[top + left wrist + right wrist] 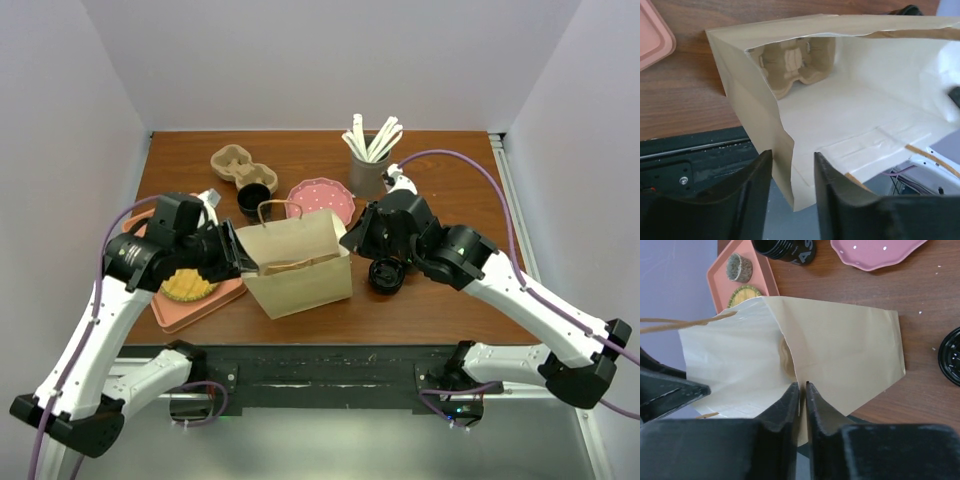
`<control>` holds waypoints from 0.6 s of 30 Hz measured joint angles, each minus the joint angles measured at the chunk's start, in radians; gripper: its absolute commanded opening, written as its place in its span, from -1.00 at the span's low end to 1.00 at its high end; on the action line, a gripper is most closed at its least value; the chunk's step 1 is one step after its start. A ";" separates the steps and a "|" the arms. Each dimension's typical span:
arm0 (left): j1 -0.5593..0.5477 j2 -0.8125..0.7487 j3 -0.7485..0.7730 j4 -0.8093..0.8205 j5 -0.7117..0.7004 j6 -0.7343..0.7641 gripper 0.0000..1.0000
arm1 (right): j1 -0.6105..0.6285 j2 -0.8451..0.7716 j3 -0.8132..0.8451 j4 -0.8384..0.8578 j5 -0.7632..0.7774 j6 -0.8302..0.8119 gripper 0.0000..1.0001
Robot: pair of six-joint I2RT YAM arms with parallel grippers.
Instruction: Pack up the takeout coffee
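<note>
A brown paper bag [298, 262] stands upright in the middle of the table, its mouth pulled wide. My left gripper [245, 262] is at the bag's left rim, open, with the bag's edge [782, 165] between its jaws [792, 156] and touching neither. My right gripper [350, 240] pinches the right rim, its jaws [802, 385] nearly together on the paper [840, 350]. A pulp cup carrier [795, 62] shows deep inside the bag. Another carrier [237, 165] lies at the back, with a black coffee cup [253, 200] in front of it. A black lid [386, 275] sits right of the bag.
A pink tray [200, 300] with a yellow tart [188, 285] sits left of the bag, under my left arm. A pink dotted plate [320, 198] lies behind the bag. A grey holder of white sticks [368, 160] stands at the back.
</note>
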 measured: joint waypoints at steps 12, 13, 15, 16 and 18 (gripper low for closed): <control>-0.089 0.196 0.147 -0.062 -0.084 0.063 -1.00 | 0.000 0.110 0.190 -0.109 0.032 -0.200 -0.67; -0.095 0.200 0.153 -0.068 -0.089 0.065 -1.00 | 0.000 0.122 0.198 -0.117 0.032 -0.214 -0.89; -0.106 0.207 0.167 -0.078 -0.095 0.065 -1.00 | 0.000 0.134 0.198 -0.144 0.033 -0.234 -1.00; -0.110 0.213 0.180 -0.088 -0.097 0.065 -1.00 | 0.000 0.136 0.198 -0.156 0.035 -0.242 -1.00; -0.122 0.246 0.247 -0.128 -0.101 0.069 -1.00 | 0.000 0.136 0.201 -0.175 0.039 -0.257 -1.00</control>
